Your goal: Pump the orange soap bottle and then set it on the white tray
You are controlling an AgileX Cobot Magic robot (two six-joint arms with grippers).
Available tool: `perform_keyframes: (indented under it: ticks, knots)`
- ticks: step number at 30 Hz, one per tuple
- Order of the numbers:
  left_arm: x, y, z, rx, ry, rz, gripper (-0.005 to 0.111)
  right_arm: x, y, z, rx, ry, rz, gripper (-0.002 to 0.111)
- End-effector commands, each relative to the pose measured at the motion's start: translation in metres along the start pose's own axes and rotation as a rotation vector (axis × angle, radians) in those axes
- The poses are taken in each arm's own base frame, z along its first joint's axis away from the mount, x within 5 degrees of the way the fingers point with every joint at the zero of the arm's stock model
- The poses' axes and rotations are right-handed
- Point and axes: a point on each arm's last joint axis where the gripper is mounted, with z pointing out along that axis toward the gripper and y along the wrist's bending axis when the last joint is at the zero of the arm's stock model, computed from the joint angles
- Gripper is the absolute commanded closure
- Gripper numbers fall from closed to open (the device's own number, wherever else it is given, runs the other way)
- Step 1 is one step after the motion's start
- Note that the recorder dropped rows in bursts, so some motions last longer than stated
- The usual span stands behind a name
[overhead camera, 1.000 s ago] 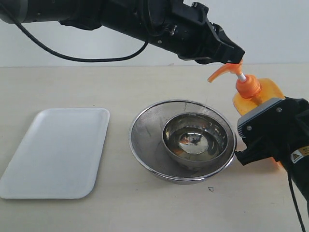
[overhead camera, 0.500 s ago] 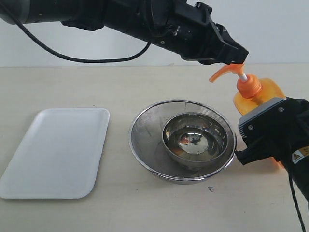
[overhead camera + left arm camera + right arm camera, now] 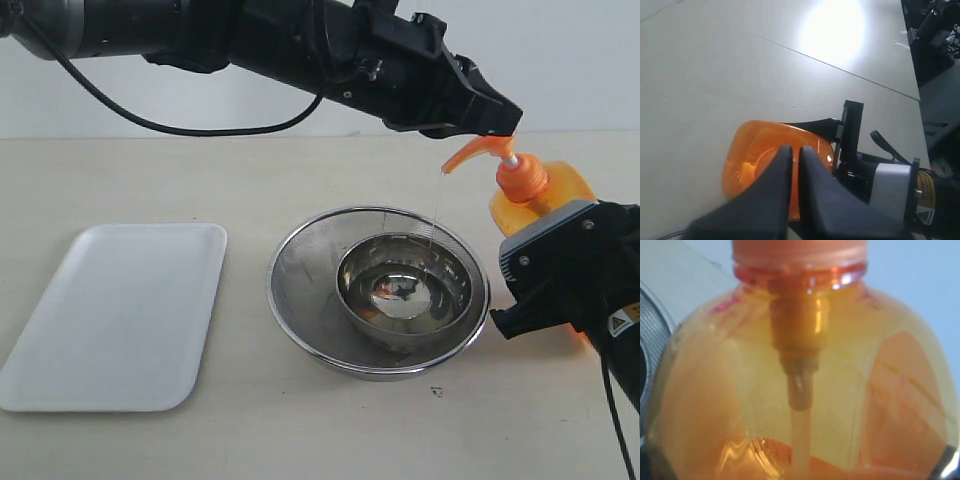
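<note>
The orange soap bottle (image 3: 562, 190) stands tilted at the right of the strainer, and my right gripper (image 3: 550, 235) is shut on its lower body. In the right wrist view the bottle (image 3: 850, 380) fills the frame and hides the fingers. My left gripper (image 3: 500, 118) reaches across from the left, shut, its tips resting on top of the orange pump head (image 3: 478, 150). From the left wrist view the gripper (image 3: 794, 152) has its fingers together over the bottle (image 3: 747, 155). A thin thread of soap hangs from the nozzle toward the bowl. The white tray (image 3: 120, 310) lies at the far left.
A round steel strainer (image 3: 300, 290) holding a steel bowl (image 3: 405, 285) sits between the tray and the bottle. The strainer's rim (image 3: 650, 340) shows beside the bottle in the right wrist view. The left arm spans the back of the table.
The bottle and the left gripper on its pump head have shifted slightly right. The white stem shows shorter now, and a soap thread hangs from the nozzle.
</note>
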Motion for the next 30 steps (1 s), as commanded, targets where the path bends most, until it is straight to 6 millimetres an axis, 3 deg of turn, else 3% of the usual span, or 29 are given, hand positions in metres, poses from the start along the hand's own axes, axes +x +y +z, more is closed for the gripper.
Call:
perform_keyframes:
  ticks: [1, 30]
  knots:
    - [0.036, -0.005, 0.03, 0.071, 0.156, 0.025, 0.102, -0.015, 0.013, -0.001, -0.12, -0.135, -0.026, 0.108]
    - [0.051, -0.002, 0.044, 0.088, 0.192, 0.007, 0.102, -0.017, 0.016, -0.002, -0.147, -0.158, -0.03, 0.108]
